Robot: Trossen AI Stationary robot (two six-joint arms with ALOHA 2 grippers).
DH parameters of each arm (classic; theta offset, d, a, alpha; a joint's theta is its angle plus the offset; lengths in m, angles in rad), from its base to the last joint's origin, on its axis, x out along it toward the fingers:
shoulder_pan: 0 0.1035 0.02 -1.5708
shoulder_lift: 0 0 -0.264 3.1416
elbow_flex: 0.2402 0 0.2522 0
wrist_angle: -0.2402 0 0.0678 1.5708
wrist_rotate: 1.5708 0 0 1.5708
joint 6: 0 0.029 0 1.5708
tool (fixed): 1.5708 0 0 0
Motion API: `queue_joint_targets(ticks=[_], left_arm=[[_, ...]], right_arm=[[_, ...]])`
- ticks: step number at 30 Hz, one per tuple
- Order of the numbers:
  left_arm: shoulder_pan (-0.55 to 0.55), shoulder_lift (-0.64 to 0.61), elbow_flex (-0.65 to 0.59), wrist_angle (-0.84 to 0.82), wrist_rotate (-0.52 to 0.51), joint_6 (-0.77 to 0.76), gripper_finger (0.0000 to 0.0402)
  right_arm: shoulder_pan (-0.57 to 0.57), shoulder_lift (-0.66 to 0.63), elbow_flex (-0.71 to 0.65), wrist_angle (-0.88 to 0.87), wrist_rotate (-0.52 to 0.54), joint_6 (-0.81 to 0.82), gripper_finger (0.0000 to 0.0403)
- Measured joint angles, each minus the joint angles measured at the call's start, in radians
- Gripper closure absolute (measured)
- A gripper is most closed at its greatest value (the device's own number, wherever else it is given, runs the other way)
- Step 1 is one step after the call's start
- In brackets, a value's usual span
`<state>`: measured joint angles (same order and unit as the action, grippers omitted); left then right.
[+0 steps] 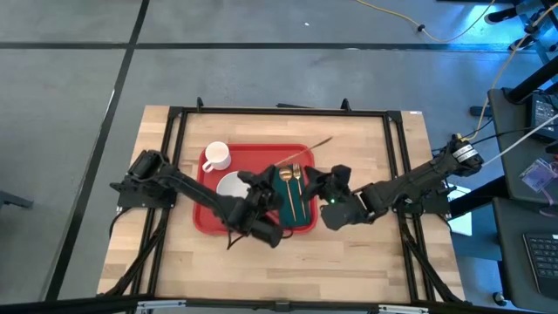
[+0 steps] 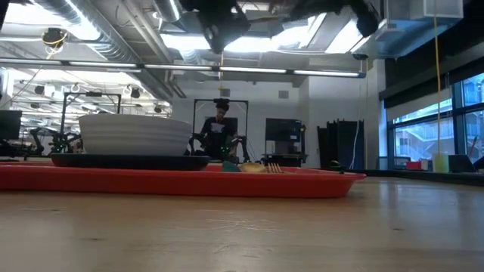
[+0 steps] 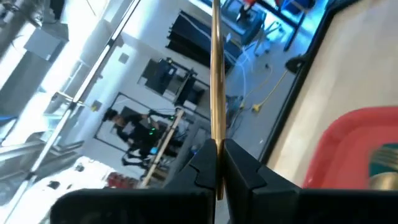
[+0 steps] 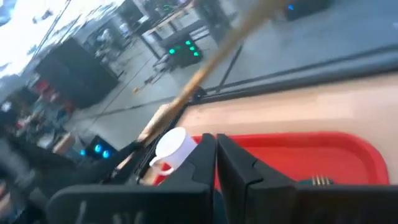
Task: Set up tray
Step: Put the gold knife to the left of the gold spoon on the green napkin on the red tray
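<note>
The red tray point(image 1: 261, 157) lies mid-table and carries a white mug point(image 1: 216, 156), a white bowl point(image 1: 231, 185) on a dark plate, and a green napkin point(image 1: 292, 202) with gold cutlery. My left gripper point(image 1: 268, 174) hovers over the tray's middle, shut on a thin golden stick point(image 1: 307, 151). My right gripper point(image 1: 324, 185) hangs over the tray's right part, beside the napkin. It is shut point(image 4: 216, 158), and nothing shows between its fingers. My left gripper pinches the thin golden stick between its two fingers, close to one end point(image 3: 217, 149). The rest of the stick point(image 3: 216, 68) runs on past the fingertips, toward the table's far right. It is lifted clear above the tray.
A black frame point(image 1: 279, 112) borders the wooden tabletop. Bare wood point(image 1: 288, 262) lies between the tray and the near edge. In the low view the bowl on its plate point(image 2: 132, 140) stands tall at the tray's left point(image 2: 189, 183). A person and equipment show in the room behind.
</note>
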<state>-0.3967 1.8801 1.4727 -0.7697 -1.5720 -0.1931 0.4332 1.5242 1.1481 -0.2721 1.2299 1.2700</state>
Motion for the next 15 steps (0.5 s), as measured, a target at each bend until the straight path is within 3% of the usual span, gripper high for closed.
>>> queue_joint_targets(ticks=[7,15], left_arm=[[0.075,-0.019,0.000,-0.086,0.002,-0.004,0.0398],[0.114,-0.150,0.000,-0.281,0.002,-0.153,0.0398]], right_arm=[[0.007,-0.051,0.000,0.203,-0.001,-0.409,0.0385],[0.033,-0.170,0.000,0.353,0.000,-0.572,0.0385]])
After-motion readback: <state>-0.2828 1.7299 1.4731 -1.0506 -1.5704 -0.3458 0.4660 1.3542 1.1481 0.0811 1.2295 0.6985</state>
